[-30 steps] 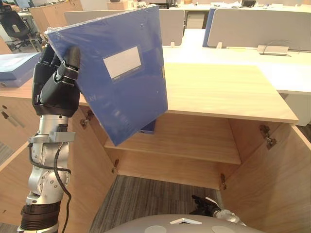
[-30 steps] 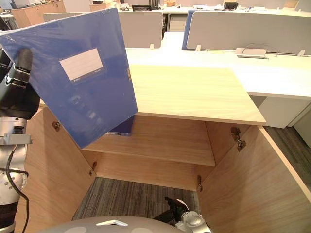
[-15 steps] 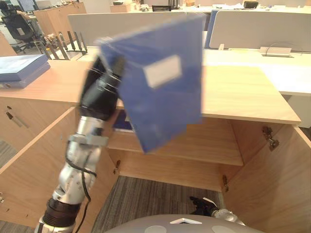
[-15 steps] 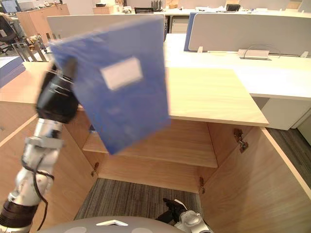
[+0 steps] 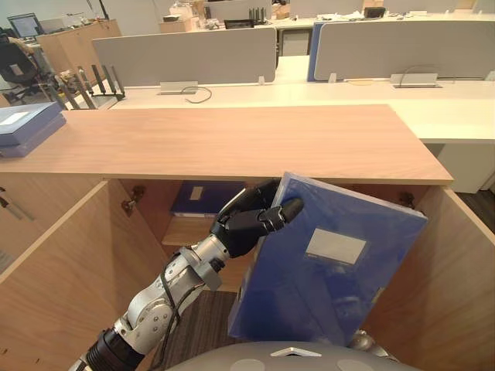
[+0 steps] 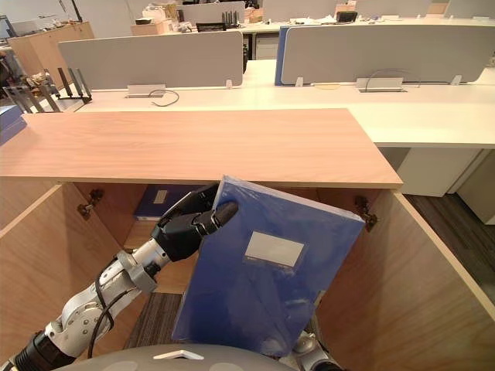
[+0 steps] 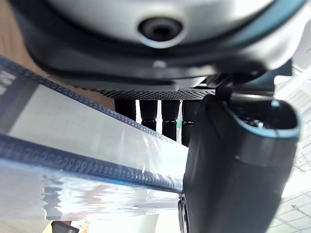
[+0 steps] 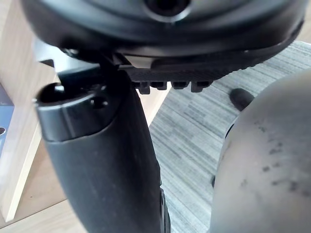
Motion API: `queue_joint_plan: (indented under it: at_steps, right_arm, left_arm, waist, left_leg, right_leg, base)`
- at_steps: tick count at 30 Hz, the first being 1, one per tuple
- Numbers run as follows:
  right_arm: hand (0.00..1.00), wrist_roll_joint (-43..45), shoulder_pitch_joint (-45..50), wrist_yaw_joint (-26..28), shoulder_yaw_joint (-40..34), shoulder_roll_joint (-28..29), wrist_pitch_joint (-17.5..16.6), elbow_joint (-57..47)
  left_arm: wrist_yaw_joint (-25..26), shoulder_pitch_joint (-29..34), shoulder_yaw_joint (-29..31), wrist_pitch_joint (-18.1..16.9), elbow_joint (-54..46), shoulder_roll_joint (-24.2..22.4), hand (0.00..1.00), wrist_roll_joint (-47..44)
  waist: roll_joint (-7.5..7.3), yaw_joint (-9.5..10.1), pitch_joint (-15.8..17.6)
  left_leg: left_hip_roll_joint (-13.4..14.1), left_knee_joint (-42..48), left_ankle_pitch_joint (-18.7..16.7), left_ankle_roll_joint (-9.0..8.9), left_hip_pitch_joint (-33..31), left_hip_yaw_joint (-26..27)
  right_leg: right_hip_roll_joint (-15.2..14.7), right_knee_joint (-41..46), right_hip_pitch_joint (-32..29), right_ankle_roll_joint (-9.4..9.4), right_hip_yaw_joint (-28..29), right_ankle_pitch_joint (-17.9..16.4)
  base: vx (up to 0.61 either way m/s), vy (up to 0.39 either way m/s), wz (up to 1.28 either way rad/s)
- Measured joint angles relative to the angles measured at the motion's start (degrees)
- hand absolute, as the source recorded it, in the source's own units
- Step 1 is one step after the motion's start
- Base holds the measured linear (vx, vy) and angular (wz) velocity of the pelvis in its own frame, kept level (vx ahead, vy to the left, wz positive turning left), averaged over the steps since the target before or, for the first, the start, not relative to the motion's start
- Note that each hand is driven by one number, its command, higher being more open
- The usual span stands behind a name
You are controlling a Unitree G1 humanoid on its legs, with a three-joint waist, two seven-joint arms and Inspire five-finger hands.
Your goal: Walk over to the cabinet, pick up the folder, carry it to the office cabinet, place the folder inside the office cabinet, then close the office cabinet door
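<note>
Left robot hand (image 5: 246,226) clamps the folder (image 5: 332,286), lower centre, before the open office cabinet (image 5: 232,143). Not shelved yet, door (image 5: 54,263) unclosed. Right robot hand (image 8: 97,160): open, empty.

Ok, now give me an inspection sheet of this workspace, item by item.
Surface: wooden cabinet top; left door and right door open.
Job's things: blue folder tilted before the cabinet opening, not yet on the shelf.
Clutter: second folder lying on the shelf; folder stack at the top's far left.
Hands: left hand pinching the blue folder's upper corner; right hand low over the carpet.
Cables: looped cable on the white desk.
Surroundings: desk dividers, office chair.
</note>
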Motion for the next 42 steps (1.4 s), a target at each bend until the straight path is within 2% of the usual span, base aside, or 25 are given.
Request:
queue_joint_plan:
  at_steps: [7, 13, 18, 23, 26, 32, 36, 42]
  right_arm:
    - [1.00, -0.03, -0.57, -0.21, 0.05, 0.09, -0.27, 1.09]
    - [1.00, -0.09, -0.81, -0.24, -0.24, 0.07, -0.28, 0.97]
    - [1.00, -0.20, -0.78, -0.27, -2.41, 0.03, -0.33, -0.33]
    - [1.00, -0.20, 0.63, -0.05, -4.23, 0.65, -0.79, -3.86]
    - [1.00, -0.18, 1.15, -0.09, -6.51, 1.04, -0.87, -5.36]
    - [1.00, -0.18, 1.72, -0.14, -8.14, 1.45, -0.88, -5.87]
    - [1.00, -0.17, 2.06, -0.17, -9.20, 2.73, -0.93, -6.02]
    - [1.00, -0.17, 3.15, -0.31, -9.85, 2.90, -1.47, -7.48]
  left_arm:
    - [-0.18, 1.58, 0.67, -0.20, 0.05, -0.94, 0.00, 0.47]
    - [-0.60, 3.96, 3.00, -1.77, 3.71, -4.94, 0.00, 3.82]
    - [-0.69, 6.33, 7.33, -4.15, 8.02, -9.07, 0.00, 10.15]
    - [-0.12, 7.23, 9.92, -5.19, 14.12, -11.02, 0.00, 23.32]
    - [0.75, 9.80, 11.80, -5.18, 14.23, -11.45, 0.00, 24.87]
    - [3.09, 9.91, 15.78, -5.70, 13.72, -13.36, 0.00, 26.21]
    - [5.82, 9.89, 19.43, -7.52, 10.65, -15.39, 0.00, 27.51]
    - [6.71, 9.91, 19.68, -7.66, 7.88, -17.40, 0.00, 30.59]
  waist:
    - [-0.88, 0.22, 0.86]
    - [-1.06, 0.08, 1.41]
    - [-1.15, -1.25, 2.89]
    - [-1.83, -1.82, 3.82]
    - [-1.99, -2.91, 4.60]
    - [-2.08, -2.93, 4.66]
    - [-2.30, -2.76, 4.74]
    - [-2.86, -2.48, 4.82]
  left_leg:
    - [-0.07, -0.11, 0.00, 0.01, -0.01, 0.03]
    - [-0.03, -0.54, 0.03, 0.02, 0.23, 0.54]
    - [0.24, -1.38, 0.09, 0.04, 1.07, 1.32]
    - [0.96, -2.46, 0.02, -0.12, 1.11, 2.66]
    - [0.96, -2.98, -0.03, -0.21, 1.24, 3.06]
    - [0.89, -3.12, -0.05, -0.22, 1.29, 3.42]
    - [0.79, -2.79, -0.02, -0.18, 1.02, 3.30]
    - [0.54, -1.72, -0.02, -0.16, -0.36, 2.89]
  right_leg:
    - [-0.10, 0.00, -0.06, 0.06, 0.01, 0.04]
    - [-0.08, -0.03, -0.30, 0.30, 0.49, 0.20]
    - [0.08, -0.06, -0.37, 0.34, 1.30, 0.21]
    - [0.68, -0.34, -1.65, 0.28, 2.48, 0.16]
    - [1.11, -0.06, -2.00, 0.27, 2.77, 0.17]
    - [1.19, -0.05, -2.33, 0.28, 2.93, 0.16]
    - [0.75, -0.04, -2.33, 0.31, 2.93, 0.19]
    - [0.45, -0.03, -2.86, 0.49, 2.88, 0.41]
  base:
    - [0.00, 0.004, 0.00]
    - [0.01, 0.020, -0.04]
    - [0.00, 0.018, -0.09]
    - [0.02, 0.015, -0.13]
    - [0.05, 0.026, -0.09]
    - [0.03, 0.023, -0.03]
    - [-0.02, 0.005, 0.01]
    - [-0.05, -0.002, 0.04]
